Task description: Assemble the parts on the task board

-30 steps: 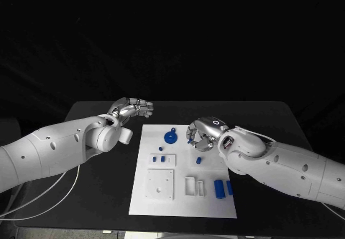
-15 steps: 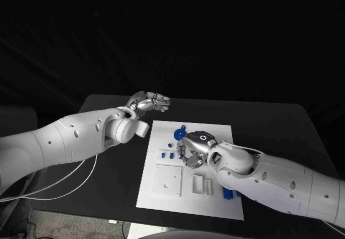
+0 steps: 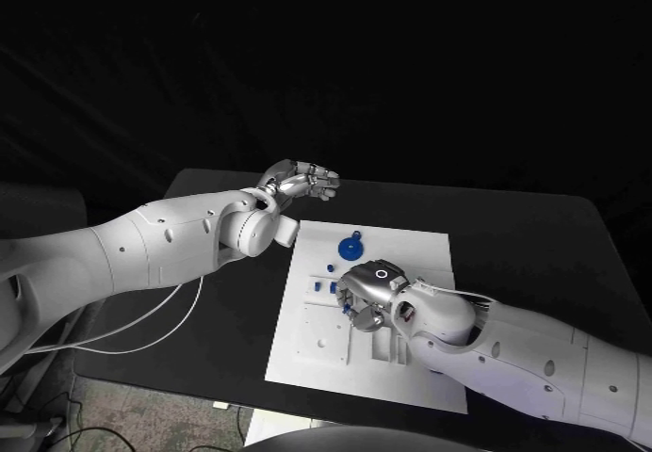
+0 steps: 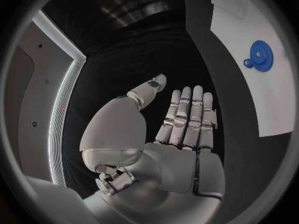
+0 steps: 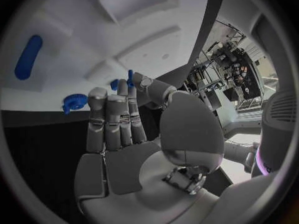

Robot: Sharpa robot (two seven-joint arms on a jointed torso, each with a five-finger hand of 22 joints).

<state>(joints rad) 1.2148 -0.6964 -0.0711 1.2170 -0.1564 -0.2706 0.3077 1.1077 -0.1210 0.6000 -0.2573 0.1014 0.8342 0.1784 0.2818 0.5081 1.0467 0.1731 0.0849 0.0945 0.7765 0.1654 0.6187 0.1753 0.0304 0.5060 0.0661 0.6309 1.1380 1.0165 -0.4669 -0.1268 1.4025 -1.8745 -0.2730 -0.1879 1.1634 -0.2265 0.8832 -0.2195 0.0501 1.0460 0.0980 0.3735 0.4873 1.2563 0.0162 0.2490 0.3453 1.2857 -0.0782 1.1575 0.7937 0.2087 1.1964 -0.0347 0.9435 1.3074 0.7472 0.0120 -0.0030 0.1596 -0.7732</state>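
1. The counter [image 3: 544, 235] is a black top, and the room behind it is dark. It carries the white task board [image 3: 408, 254], which lies flat in the middle, within reach of both arms.
2. The task board has shallow moulded recesses and raised blocks, seen closely in the right wrist view; these look like the seats that the parts are meant to go into.
3. The right hand [image 3: 366, 297] hangs over the middle of the board, above its recesses. Its fingers [image 5: 115, 119] are curled in towards the thumb. A small blue peg [image 5: 130, 77] shows at the fingertips, beside the thumb; I cannot tell whether the hand pinches it or whether it merely stands on the board behind them.
4. The left hand [image 3: 301, 181] is held off the board, above the bare counter past the board's far left corner, probably parked there to leave the board free. In the left wrist view its fingers [image 4: 190, 117] are extended together with the thumb apart, and it holds nothing.
5. The blue gear [image 3: 350, 249] lies flat near the board's far edge, untouched, with a smaller round piece against it.
6. An oblong blue part [image 5: 28, 57] lies apart on the board, in no hand.
7. Two small blue pegs [image 3: 320, 285] just beside the right hand already stand in a small white block, but by my judgement the assembly is at an early stage.
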